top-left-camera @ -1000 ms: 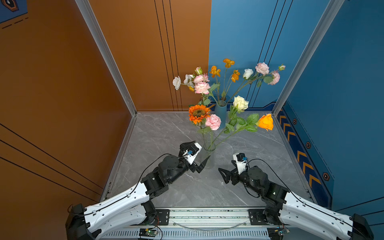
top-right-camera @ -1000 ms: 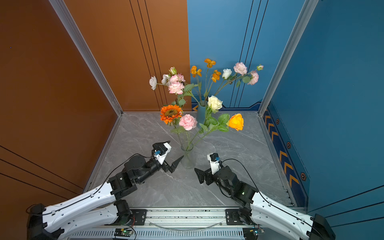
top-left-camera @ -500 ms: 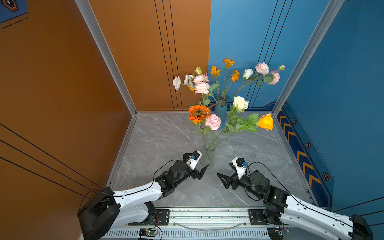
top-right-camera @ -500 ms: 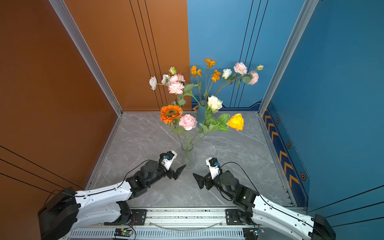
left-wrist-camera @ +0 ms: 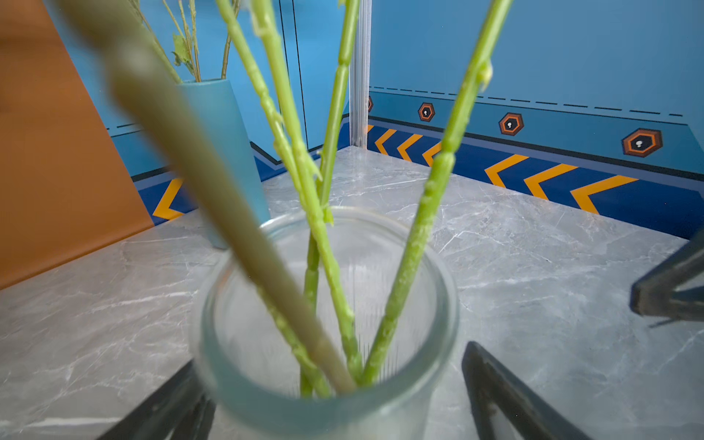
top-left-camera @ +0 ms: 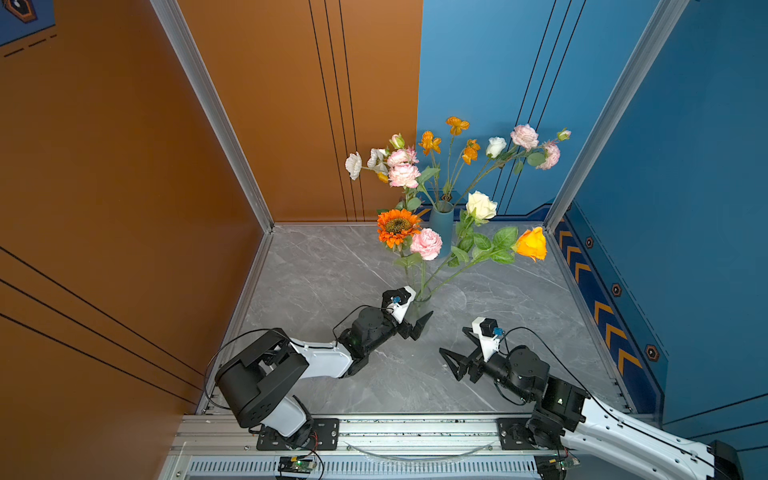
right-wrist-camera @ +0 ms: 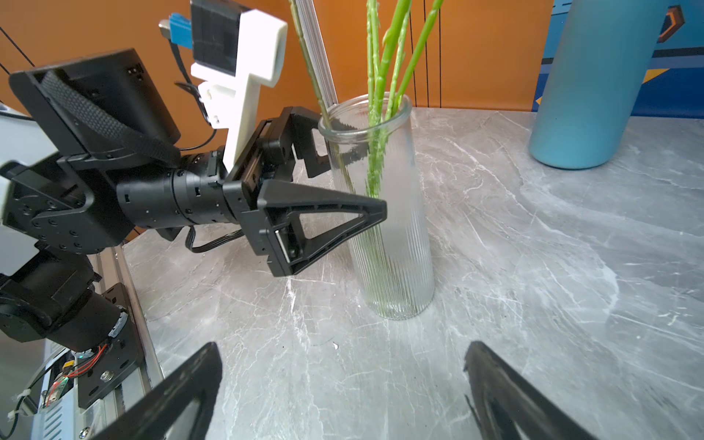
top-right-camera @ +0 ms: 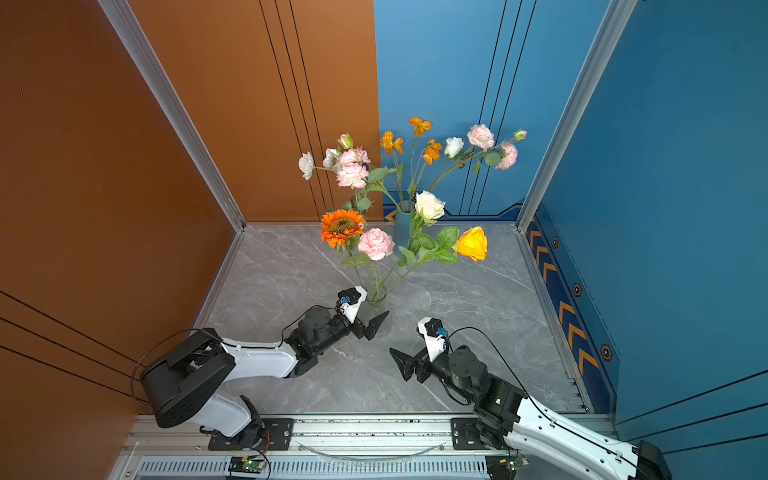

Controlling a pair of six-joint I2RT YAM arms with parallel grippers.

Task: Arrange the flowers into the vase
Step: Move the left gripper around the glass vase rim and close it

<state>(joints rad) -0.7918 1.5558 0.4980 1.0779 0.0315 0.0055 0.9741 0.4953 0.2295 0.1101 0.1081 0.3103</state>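
The flowers [top-left-camera: 426, 243] stand with their stems in the glass vase [right-wrist-camera: 388, 236] at mid bench [top-left-camera: 332, 270]. The left tool [top-left-camera: 417, 309] is spread, one jaw on each side of the vase. The right tool [top-left-camera: 453, 340], spread and empty, sits nearer, just right.

A ribbed clear glass vase [right-wrist-camera: 396, 244] stands upright on the grey marble tabletop [right-wrist-camera: 552, 297], with several green flower stems [right-wrist-camera: 377, 160] leaning in it. The left gripper [right-wrist-camera: 371, 183] straddles its upper half with its jaws spread, possibly without touching the glass. The right gripper [right-wrist-camera: 343, 346] is spread wide and empty. A teal vase [right-wrist-camera: 586, 95] stands well apart.
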